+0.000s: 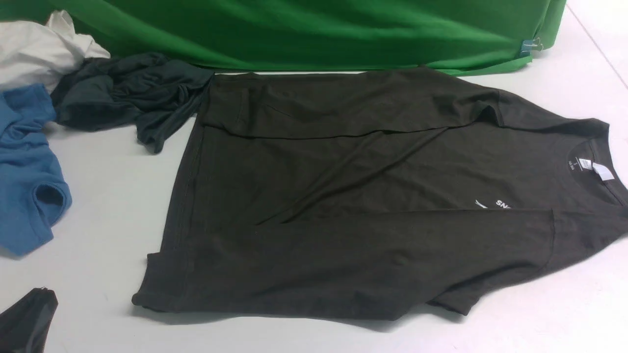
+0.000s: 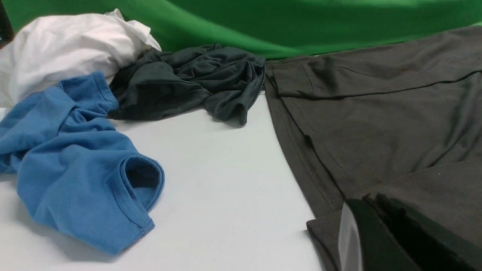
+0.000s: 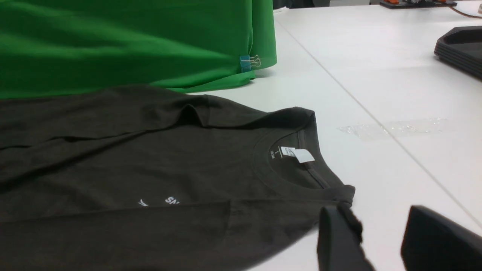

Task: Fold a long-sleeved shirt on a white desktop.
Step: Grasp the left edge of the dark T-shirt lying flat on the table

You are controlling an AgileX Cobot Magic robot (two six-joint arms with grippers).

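Just before the green backdrop (image 1: 319,34), the long-sleeved shirt (image 1: 343,196) lies flat on the white desktop (image 1: 108,196) (sleeves folded across); farther from the backdrop, the left gripper (image 2: 371,200) is closed and empty, and the right gripper (image 3: 376,214) has its jaws apart, empty.

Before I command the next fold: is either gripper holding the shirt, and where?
Nothing held. Left gripper shut, clear of the long-sleeved shirt; right gripper open beside its shoulder.

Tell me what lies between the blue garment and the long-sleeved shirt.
A crumpled dark grey garment near the backdrop, and bare white desktop in front of it, separate the blue garment from the long-sleeved shirt; the front and left wrist views both show it.
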